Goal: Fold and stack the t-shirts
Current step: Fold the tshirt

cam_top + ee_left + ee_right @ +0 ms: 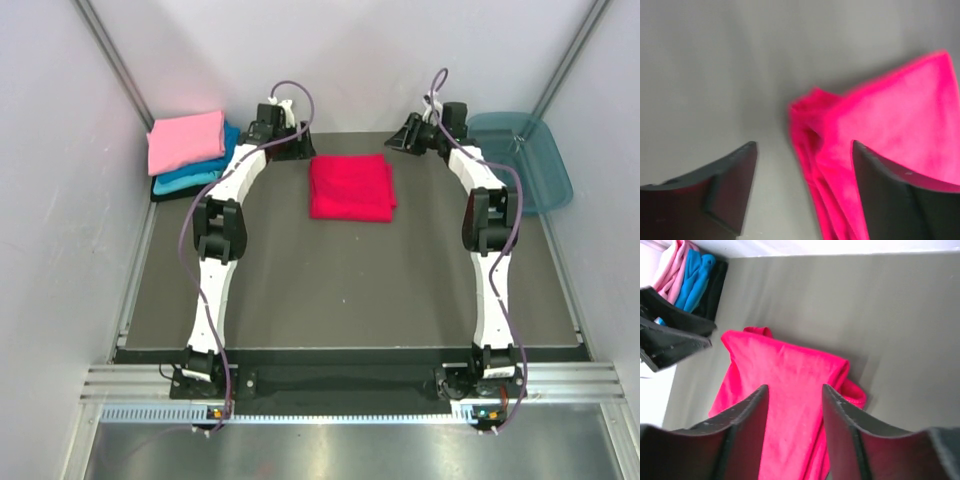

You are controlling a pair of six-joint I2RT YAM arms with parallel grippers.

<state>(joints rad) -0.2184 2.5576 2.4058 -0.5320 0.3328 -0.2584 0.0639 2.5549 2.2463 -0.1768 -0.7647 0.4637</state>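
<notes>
The crimson-red t-shirt (pixel 350 187) lies folded into a rectangle on the dark mat at the back centre. It also shows in the left wrist view (pixel 880 130) and the right wrist view (pixel 785 390). A stack sits at the back left: the pink t-shirt (pixel 186 140) on top, the turquoise t-shirt (pixel 200 172) under it, the black t-shirt (pixel 165 190) at the bottom. My left gripper (pixel 297 148) is open and empty just left of the red shirt's far corner. My right gripper (pixel 398 138) is open and empty just right of its far edge.
A translucent teal plastic tub (pixel 525 158) stands at the back right, beside the right arm. The dark mat (pixel 340 290) ends at a metal rail along the near edge. White walls close in on the left, right and back.
</notes>
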